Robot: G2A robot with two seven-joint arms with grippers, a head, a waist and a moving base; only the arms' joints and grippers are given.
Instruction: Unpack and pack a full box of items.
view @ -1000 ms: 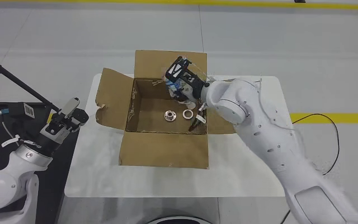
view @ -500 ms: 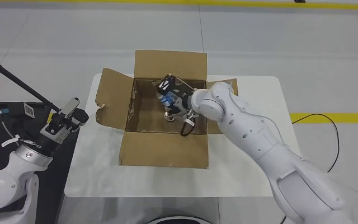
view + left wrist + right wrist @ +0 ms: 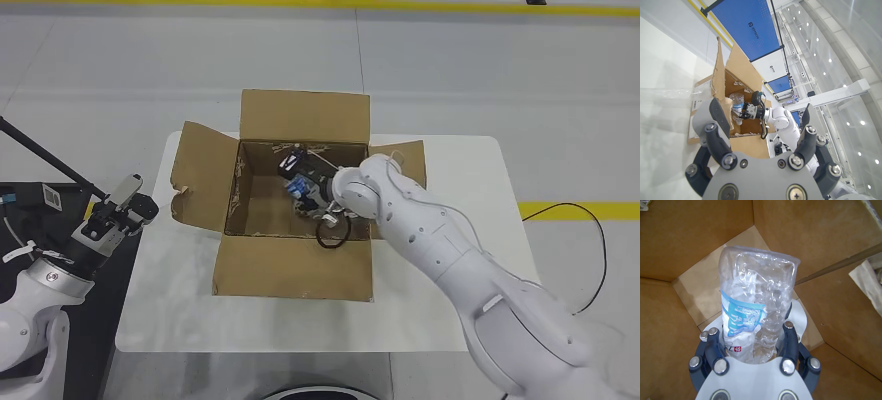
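Note:
An open cardboard box [image 3: 295, 268] stands on the white table [image 3: 440, 300]. My right gripper [image 3: 301, 182] is down inside the box, shut on a crumpled clear plastic bottle [image 3: 295, 188] with a blue and white label. In the right wrist view the bottle [image 3: 757, 291] sticks out past the gripper [image 3: 750, 329] toward a bottom corner of the box. In the left wrist view the bottle [image 3: 737, 108] shows over the torn box wall [image 3: 745, 87]. My left gripper [image 3: 133, 197] is open and holds nothing, left of the table.
The box flaps are folded outward, one to the left [image 3: 200, 185] and one at the back [image 3: 305, 112]. A black cable loop [image 3: 330, 236] hangs from the right arm inside the box. A black stand [image 3: 40, 160] is at the far left.
My right gripper has carried the bottle from above the box's back right rim down and leftward into the box. The left arm has not moved.

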